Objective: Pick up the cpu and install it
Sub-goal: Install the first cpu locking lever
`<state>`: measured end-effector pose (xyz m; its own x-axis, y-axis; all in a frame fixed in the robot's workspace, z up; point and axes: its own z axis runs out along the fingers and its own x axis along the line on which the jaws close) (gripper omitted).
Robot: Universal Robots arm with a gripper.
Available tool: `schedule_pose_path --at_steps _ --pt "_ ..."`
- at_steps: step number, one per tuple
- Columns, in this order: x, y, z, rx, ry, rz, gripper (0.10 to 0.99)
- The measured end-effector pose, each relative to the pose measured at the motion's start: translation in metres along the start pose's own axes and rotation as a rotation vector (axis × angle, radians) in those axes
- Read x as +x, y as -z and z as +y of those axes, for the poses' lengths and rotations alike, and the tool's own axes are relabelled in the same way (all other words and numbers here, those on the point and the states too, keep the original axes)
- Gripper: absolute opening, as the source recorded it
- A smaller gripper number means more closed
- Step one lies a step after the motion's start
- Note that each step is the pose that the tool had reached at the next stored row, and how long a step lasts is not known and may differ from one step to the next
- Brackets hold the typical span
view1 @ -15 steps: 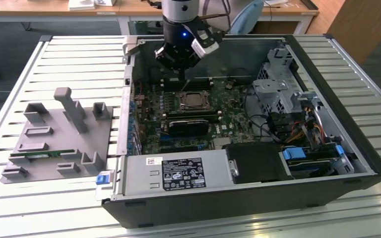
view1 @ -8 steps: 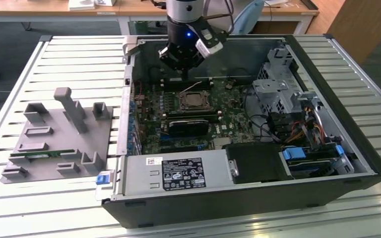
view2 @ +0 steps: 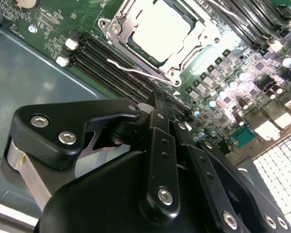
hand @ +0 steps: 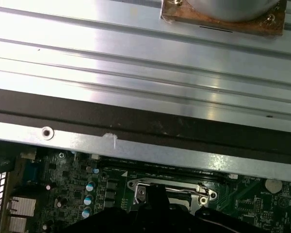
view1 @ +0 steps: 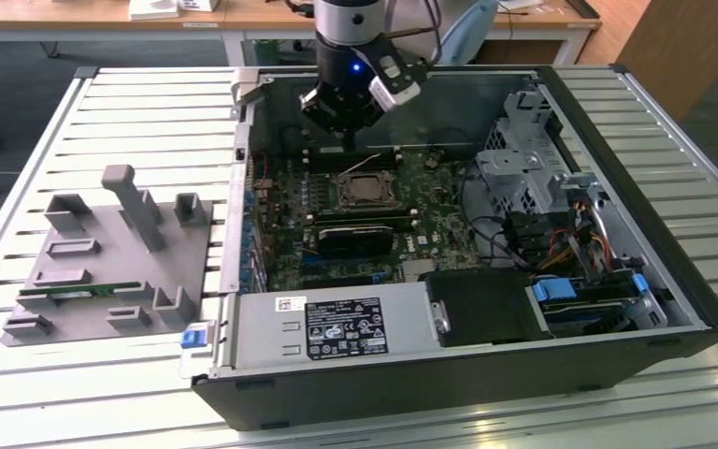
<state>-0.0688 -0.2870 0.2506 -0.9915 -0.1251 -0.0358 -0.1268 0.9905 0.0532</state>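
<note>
**Item: CPU installation, open tower case.**

- **Pincer** [view2: 157, 99]: black linkage fingers, drawn together at the tips with nothing between them, as seen in the second wrist view. In the exterior view the pincer [view1: 349, 140] hangs inside the case, over the far edge of the board.
- **Cpu** [view2: 162, 30]: silver-topped square lying flat in the socket frame [view2: 117, 30], just beyond the fingertips, apart from them. In the exterior view the cpu [view1: 365, 191] lies just below and toward the camera from the pincer. Judged seated, since it rests level within the frame and the pincer carries nothing.
- **Retention lever** [view2: 136, 74]: thin wire bar standing out from the socket's side, between fingertips and cpu; judged unlatched, so the chip could be dropped in.
- **Memory slots** [view2: 106, 65]: long black rows beside the socket, nearer the fingertips.
- **Motherboard** [view1: 334, 234]: green, lying flat because the case [view1: 658, 243] rests on its side, open face up.
- **Grey fixture tray** [view1: 109, 262]: well away from the pincer, outside the case, on the slatted table [view1: 35, 374]; a green memory stick [view1: 72, 292] lies in it.

**View notes:** the exterior view alone gives tray and case layout; the second wrist view alone shows finger closure and lever. The first wrist view adds the case rim [hand: 136, 145] and part of the socket [hand: 169, 191].
</note>
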Motion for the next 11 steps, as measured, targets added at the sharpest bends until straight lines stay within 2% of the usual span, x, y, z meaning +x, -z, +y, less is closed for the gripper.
schedule_pose_path --at_steps 11 --pt "-0.0059 -0.0126 -0.0014 0.001 -0.032 -0.0014 0.106"
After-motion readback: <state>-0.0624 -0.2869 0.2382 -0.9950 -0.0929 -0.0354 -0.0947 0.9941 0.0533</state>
